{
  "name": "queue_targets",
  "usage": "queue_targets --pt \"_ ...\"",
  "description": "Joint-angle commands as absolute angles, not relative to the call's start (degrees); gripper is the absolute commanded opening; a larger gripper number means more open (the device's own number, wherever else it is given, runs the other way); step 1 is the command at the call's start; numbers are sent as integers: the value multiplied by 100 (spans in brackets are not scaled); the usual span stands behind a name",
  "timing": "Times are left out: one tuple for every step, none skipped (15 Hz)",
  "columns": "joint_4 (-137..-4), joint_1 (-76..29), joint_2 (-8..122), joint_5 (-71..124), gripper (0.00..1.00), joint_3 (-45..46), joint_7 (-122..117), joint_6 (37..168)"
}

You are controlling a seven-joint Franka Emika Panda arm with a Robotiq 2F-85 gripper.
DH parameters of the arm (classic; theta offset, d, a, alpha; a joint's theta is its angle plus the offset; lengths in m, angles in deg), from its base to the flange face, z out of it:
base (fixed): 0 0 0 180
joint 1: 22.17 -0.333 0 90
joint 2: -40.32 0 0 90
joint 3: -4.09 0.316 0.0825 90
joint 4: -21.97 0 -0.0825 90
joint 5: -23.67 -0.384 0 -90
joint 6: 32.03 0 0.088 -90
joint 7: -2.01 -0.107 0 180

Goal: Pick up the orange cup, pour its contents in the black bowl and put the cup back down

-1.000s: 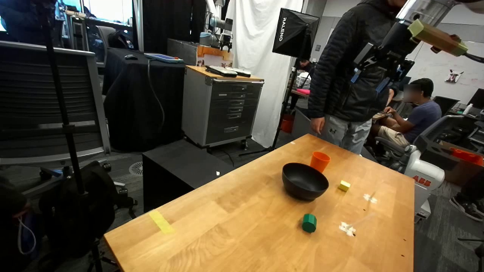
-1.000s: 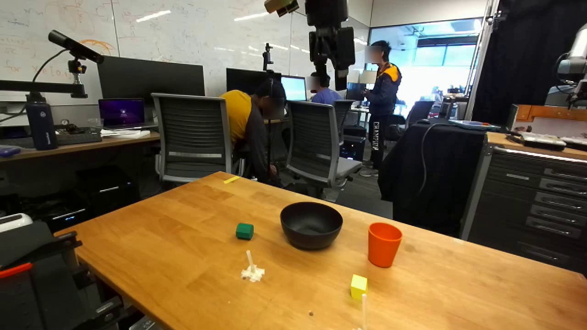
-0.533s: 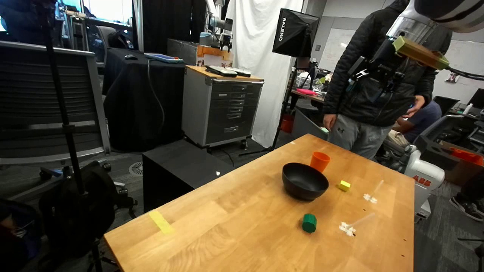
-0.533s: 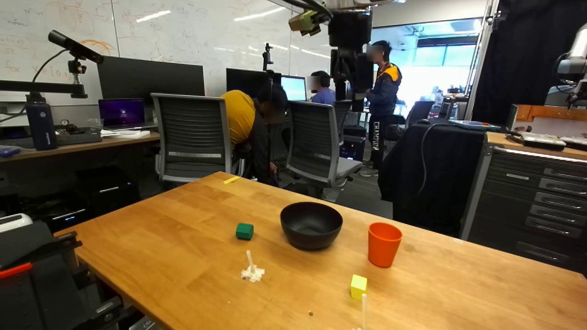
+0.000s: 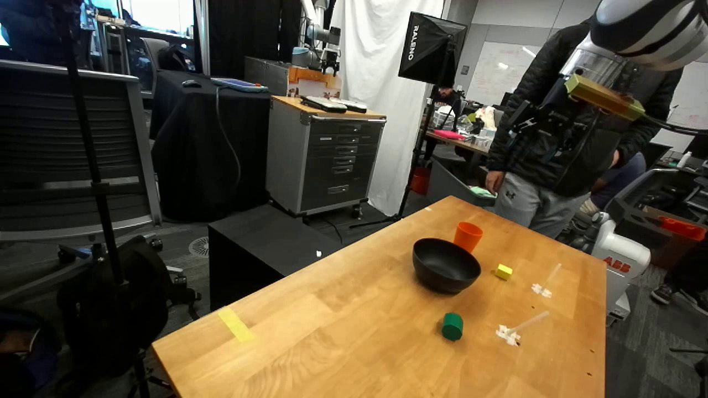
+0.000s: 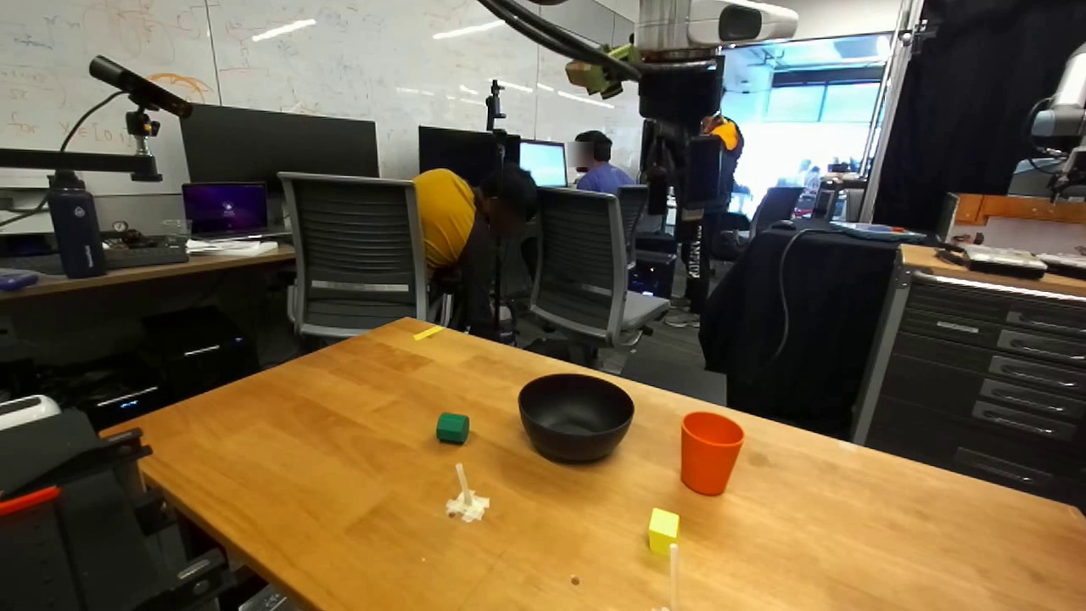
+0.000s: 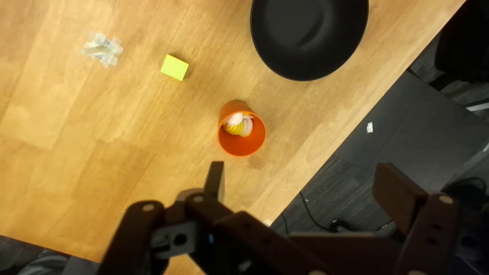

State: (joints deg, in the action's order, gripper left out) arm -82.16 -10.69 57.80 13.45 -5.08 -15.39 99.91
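Observation:
The orange cup (image 5: 468, 236) stands upright on the table in both exterior views (image 6: 711, 454), beside the black bowl (image 5: 445, 268). In the wrist view the cup (image 7: 244, 146) holds the contents (image 7: 238, 125), yellow and whitish pieces, which are hidden in both exterior views. The black bowl shows in the wrist view (image 7: 305, 38) at the top and in an exterior view (image 6: 577, 424); it looks empty. My gripper (image 7: 300, 170) is open with nothing between its fingers. It hangs high above the table in an exterior view (image 6: 676, 206), apart from the cup.
A yellow block (image 6: 663, 530) lies near the cup. A green block (image 6: 453, 428) lies left of the bowl in an exterior view. Thin clear sticks stand on taped spots (image 5: 509, 334) on the table (image 5: 343, 331). A person (image 5: 558, 149) stands behind the table near the arm.
My gripper has come lower and farther in over the table, moving right in an exterior view, and stays open. Cup, bowl and blocks have not moved. The person near the arm has shifted.

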Motion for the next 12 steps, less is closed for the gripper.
queue_targets --pt "-7846 -1014 6168 1177 100 -594 -1658 10060" --pt "-7771 -992 6274 1171 100 -608 -1680 10075" --pt "-7725 -967 6350 1164 100 -617 -1690 10093" --pt "-7667 -950 6433 1169 100 -631 -1730 10092" --pt "-7616 -930 6522 1167 100 -643 -1773 10110" --pt "-7559 -912 6600 1167 100 -652 -1812 10136" --pt "-7487 -893 6709 1168 100 -666 -1858 10154" --pt "-7423 -875 6784 1164 100 -674 -1884 10141" --pt "-7370 -857 6872 1158 100 -689 -1927 10146" --pt "-7309 -837 6957 1149 100 -699 -1970 10144" --pt "-7240 -826 7034 1151 100 -710 -2021 10147" --pt "-7192 -787 7117 1122 100 -710 -2037 10136"
